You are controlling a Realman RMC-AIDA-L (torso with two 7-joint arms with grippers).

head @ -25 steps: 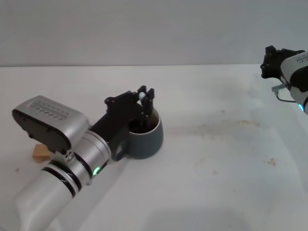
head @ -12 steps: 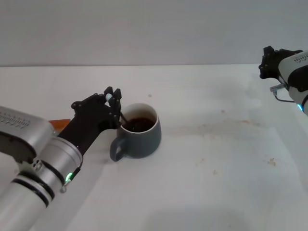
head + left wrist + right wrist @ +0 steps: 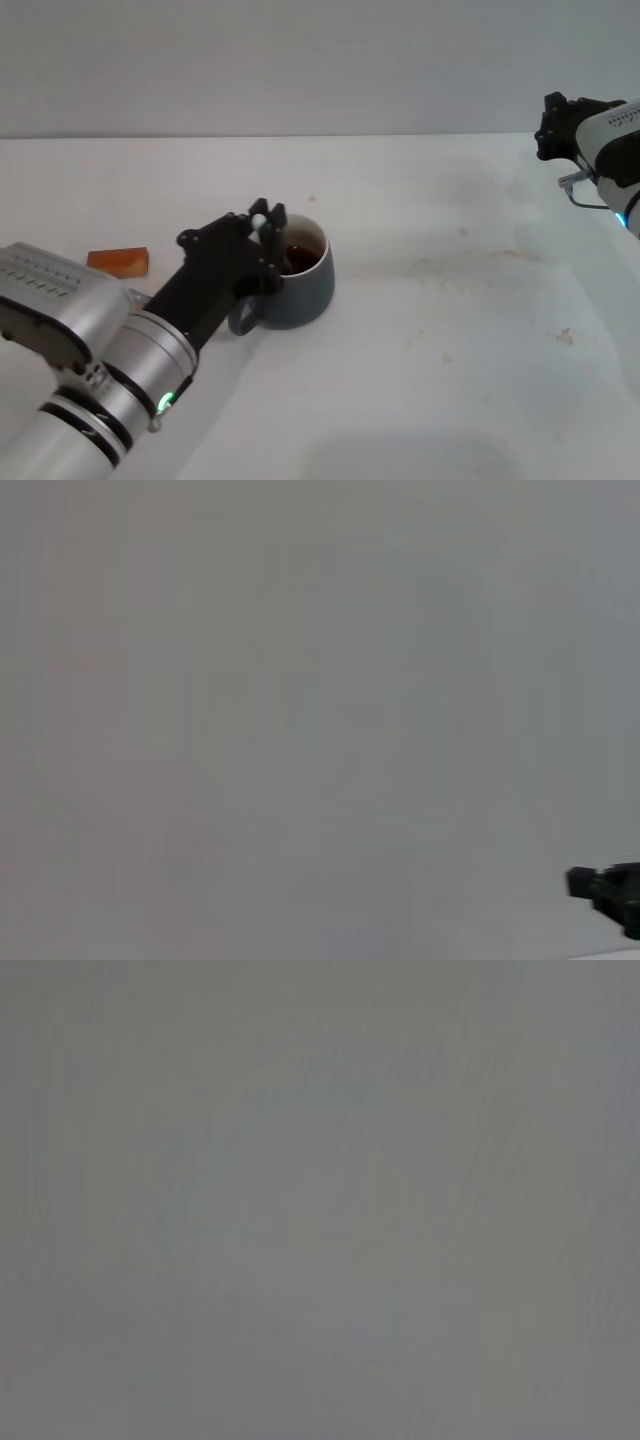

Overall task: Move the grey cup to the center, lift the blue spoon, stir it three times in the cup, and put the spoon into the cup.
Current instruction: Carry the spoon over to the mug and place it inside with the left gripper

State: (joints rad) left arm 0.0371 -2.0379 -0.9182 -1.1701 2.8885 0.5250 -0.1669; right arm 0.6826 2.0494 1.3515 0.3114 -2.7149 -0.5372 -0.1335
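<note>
Item: left gripper (image 3: pixel 264 222), fingers closed on the pale top of the spoon (image 3: pixel 261 222), held near upright at the cup's (image 3: pixel 300 275) 9 o'clock rim. Change noted: half a second before, the gripper stood outside the cup at about 9 o'clock with the spoon leaning in from beyond the rim; a second before, it stood at the 12 o'clock side. It had thus swung round the rim and come back inward, which read as stirring in progress; how many turns were done could not be told, and the spoon was not yet let go. Cup: near the tabletop's (image 3: pixel 450 380) middle, a little to 9 o'clock, handle toward 7 o'clock, dark liquid inside; placement judged done. Spoon bowl: hidden behind the fingers and rim. Other items: orange block (image 3: pixel 119 262), at 9 o'clock of the cup, well apart, uncovered since a second before; faint brown stains at 3 o'clock. Right gripper (image 3: pixel 556 122): parked high at the far 2 o'clock edge, fingers' state could not be told. Obstructions: none near the cup; the left arm itself hid the handle side. Wrist views showed blank wall and, in the left one, a black gripper part at the lower right edge.
</note>
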